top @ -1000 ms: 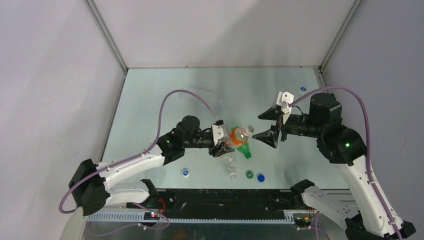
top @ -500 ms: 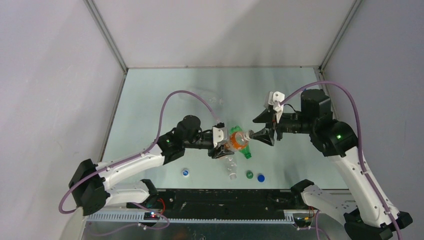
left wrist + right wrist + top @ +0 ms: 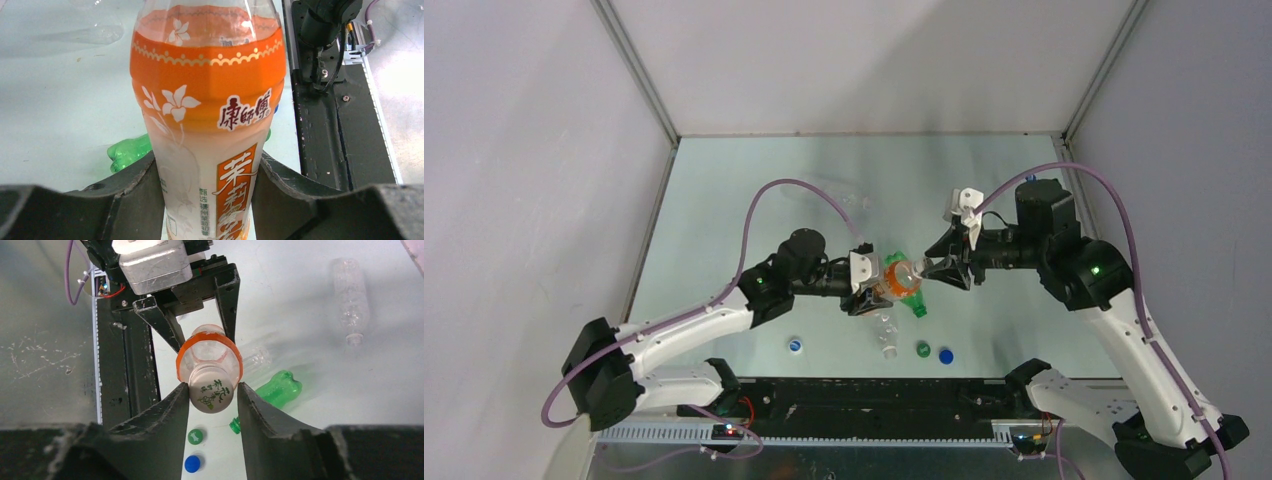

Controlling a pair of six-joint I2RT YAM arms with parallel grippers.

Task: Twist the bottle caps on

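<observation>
My left gripper (image 3: pixel 867 284) is shut on the body of the orange labelled bottle (image 3: pixel 892 278) and holds it tilted above the table; the left wrist view shows both fingers (image 3: pixel 135 200) pressed on the bottle (image 3: pixel 207 100). My right gripper (image 3: pixel 934 268) has closed on the bottle's white printed cap (image 3: pixel 211 395), which sits on the neck; both fingers (image 3: pixel 170 415) touch it. A green bottle (image 3: pixel 912 304) without a cap lies under them. A clear bottle (image 3: pixel 884 333) lies nearer the front. A green cap (image 3: pixel 922 349) and a blue cap (image 3: pixel 945 354) lie loose.
A blue-and-white cap (image 3: pixel 795 346) lies at the front left and another (image 3: pixel 1030 178) at the far right. A clear bottle (image 3: pixel 849 198) lies further back. The black rail (image 3: pixel 874 395) runs along the near edge. Grey walls enclose the table.
My right gripper moved left from an open stance beside the bottle and closed on its cap. My left gripper held the bottle still.
</observation>
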